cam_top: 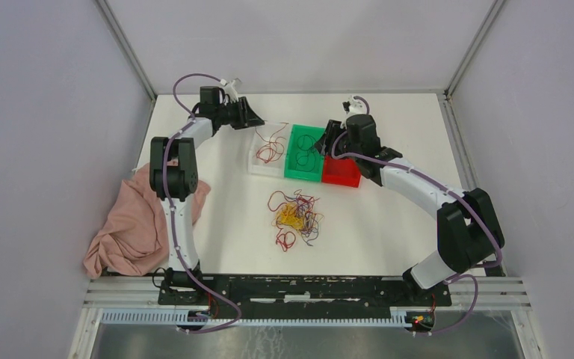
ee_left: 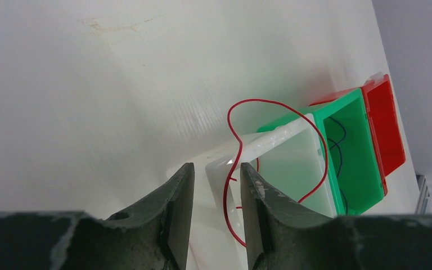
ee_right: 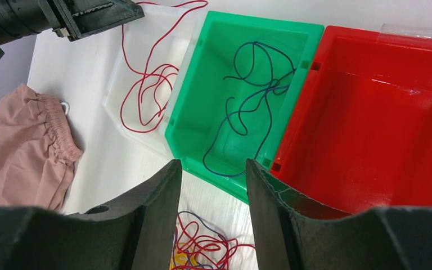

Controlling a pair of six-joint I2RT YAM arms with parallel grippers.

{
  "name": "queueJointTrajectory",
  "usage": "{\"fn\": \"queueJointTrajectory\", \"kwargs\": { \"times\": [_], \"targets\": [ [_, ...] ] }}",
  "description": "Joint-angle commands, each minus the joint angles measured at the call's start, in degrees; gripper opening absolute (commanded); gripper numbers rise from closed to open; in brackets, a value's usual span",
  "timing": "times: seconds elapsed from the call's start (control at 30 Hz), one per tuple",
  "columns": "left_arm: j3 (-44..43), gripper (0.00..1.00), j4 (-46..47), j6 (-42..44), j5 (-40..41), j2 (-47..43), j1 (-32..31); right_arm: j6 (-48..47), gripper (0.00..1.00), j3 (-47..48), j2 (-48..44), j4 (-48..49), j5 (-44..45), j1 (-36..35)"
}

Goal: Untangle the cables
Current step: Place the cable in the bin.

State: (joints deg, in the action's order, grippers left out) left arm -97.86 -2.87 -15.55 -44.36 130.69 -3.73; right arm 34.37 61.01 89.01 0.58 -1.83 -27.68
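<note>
A tangled pile of red, yellow and dark cables lies on the table in front of three bins; its top shows between my right fingers. The white bin holds red cables. Dark blue cables lie in the green bin. My left gripper hovers over the white bin's far corner, jaws apart, with a red cable draped over the rim and passing between them near the right finger. My right gripper stands open over the green bin's right side, holding nothing.
A red bin sits right of the green one, with no cables showing in it. A pink cloth is bunched at the table's left edge. Grey walls close in the table on the left, the right and the far side.
</note>
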Motion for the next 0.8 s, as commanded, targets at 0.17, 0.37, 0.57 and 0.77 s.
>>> {"fn": "queueJointTrajectory", "kwargs": {
  "times": [0.17, 0.37, 0.57, 0.77],
  "targets": [
    [-1.8, 0.34, 7.0, -5.8, -4.6, -0.3, 0.0, 1.2, 0.51, 0.0, 0.9, 4.0, -1.2, 0.2],
    [2.3, 0.26, 10.3, -5.5, -4.0, -3.1, 0.1, 6.6, 0.56, 4.2, 6.0, 5.5, -2.7, 0.2],
    [5.2, 0.19, 12.0, -2.9, -2.6, -5.9, 0.1, 14.5, 0.59, 13.2, 16.3, 8.6, -3.8, -1.4],
    [6.5, 0.17, 13.1, -1.5, -3.0, -7.3, 0.0, 16.0, 0.61, 25.0, 25.4, 5.2, -1.5, -4.7]
  ]
}}
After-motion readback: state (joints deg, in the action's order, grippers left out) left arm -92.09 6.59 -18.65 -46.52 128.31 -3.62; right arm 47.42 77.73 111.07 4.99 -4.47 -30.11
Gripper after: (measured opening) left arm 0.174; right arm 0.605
